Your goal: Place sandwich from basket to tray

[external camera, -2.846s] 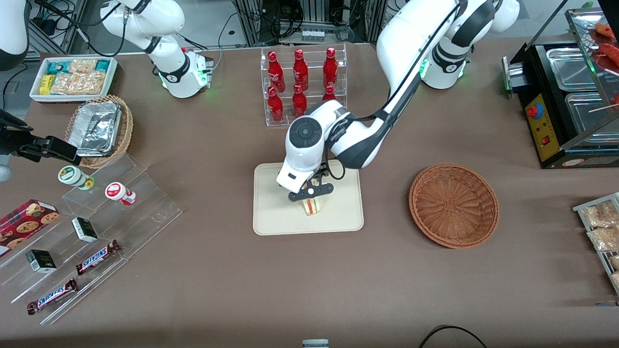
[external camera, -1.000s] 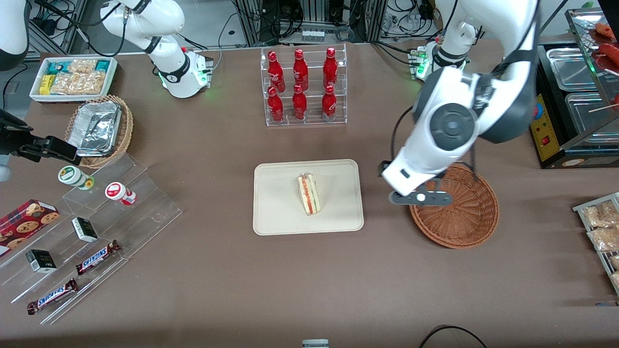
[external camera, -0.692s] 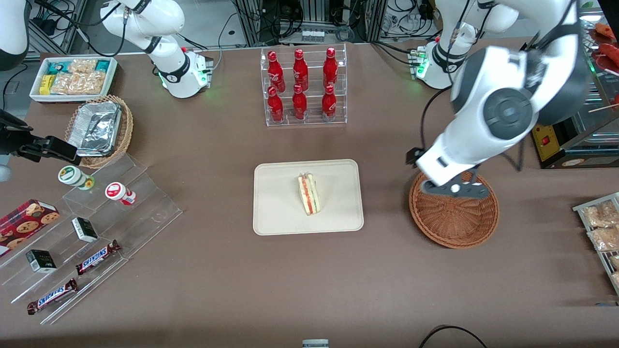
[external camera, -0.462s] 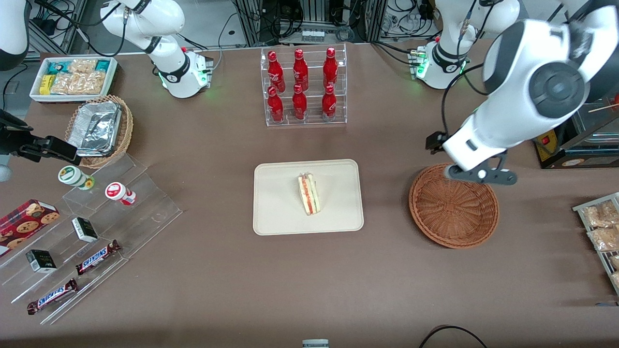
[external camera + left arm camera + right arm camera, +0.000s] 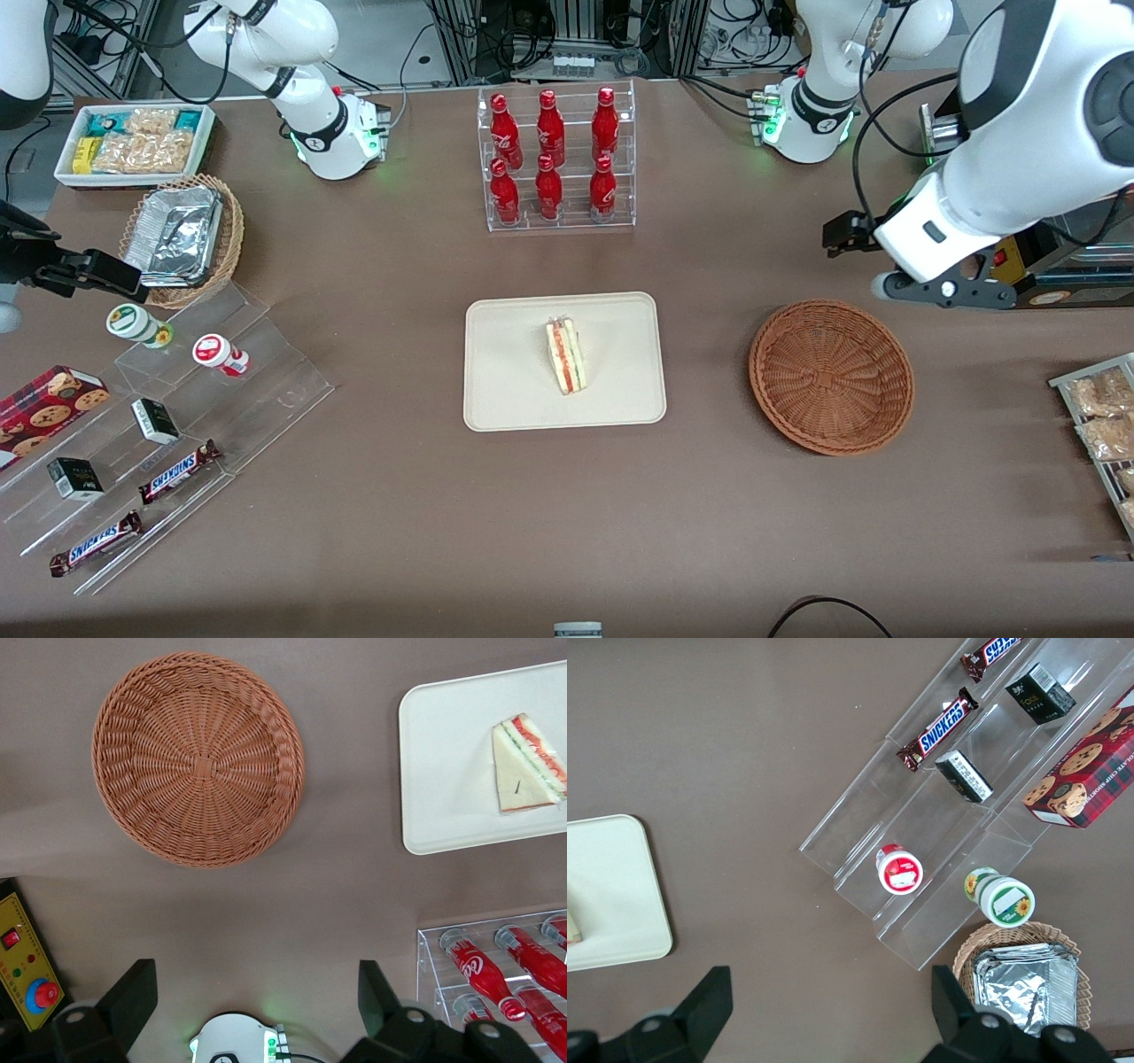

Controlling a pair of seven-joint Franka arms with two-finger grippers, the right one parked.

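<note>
Front view: the sandwich (image 5: 565,356) lies flat on the tray (image 5: 505,390) at mid-table, filling edge up, nothing touching it. The basket (image 5: 831,376) sits empty on the table (image 5: 567,496) toward the working arm's end, well apart from the tray. The gripper (image 5: 944,291) hangs high above the table, farther from the camera than the basket; in the left wrist view its jaws are spread wide and hold nothing, one finger (image 5: 135,997) clearly apart from the other
</note>
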